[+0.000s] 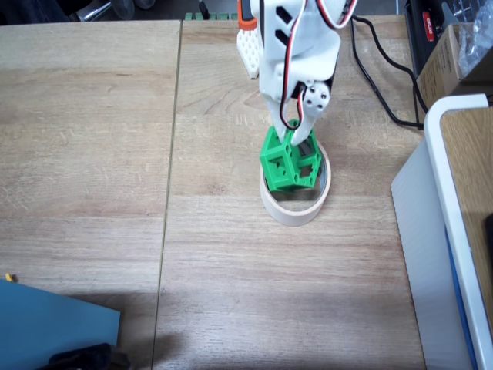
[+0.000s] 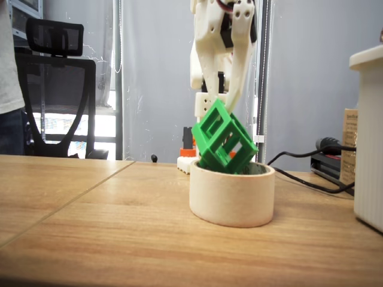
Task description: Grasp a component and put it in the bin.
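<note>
The component (image 1: 286, 163) is a bright green plastic block with open holes. It hangs tilted on one corner, with its lower part dipping into the bin (image 1: 295, 210), a cream roll of masking tape lying flat on the wooden table. In the low fixed view the component (image 2: 224, 141) sticks up above the bin's (image 2: 232, 196) rim. My white gripper (image 1: 297, 139) comes down from above and is shut on the component's upper edge, as the gripper (image 2: 224, 100) also appears from the side.
A large white and blue box (image 1: 447, 231) stands at the right, close to the bin. Black cables (image 1: 377, 77) run behind it. A blue sheet (image 1: 46, 324) lies at the bottom left. An office chair (image 2: 54, 89) stands beyond the table.
</note>
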You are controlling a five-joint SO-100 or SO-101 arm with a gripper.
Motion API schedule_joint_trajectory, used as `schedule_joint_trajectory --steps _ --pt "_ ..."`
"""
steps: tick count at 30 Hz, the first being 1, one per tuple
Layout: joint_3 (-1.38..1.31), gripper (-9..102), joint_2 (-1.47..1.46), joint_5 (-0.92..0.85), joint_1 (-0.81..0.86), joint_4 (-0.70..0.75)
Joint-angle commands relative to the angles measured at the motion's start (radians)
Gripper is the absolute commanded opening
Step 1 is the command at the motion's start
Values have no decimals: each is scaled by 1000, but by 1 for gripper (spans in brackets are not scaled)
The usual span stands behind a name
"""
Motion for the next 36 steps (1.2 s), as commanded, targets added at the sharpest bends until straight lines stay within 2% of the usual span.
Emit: schedule_joint_trajectory --steps 1,11,21,33,36 --pt "-9 4 15 -3 -14 -12" --pt "-11 12 18 -8 -14 -12" --pt "-48 11 41 -14 -2 -14" --pt "-365 6 44 -14 9 -12" --pt "-400 4 89 -14 55 -12"
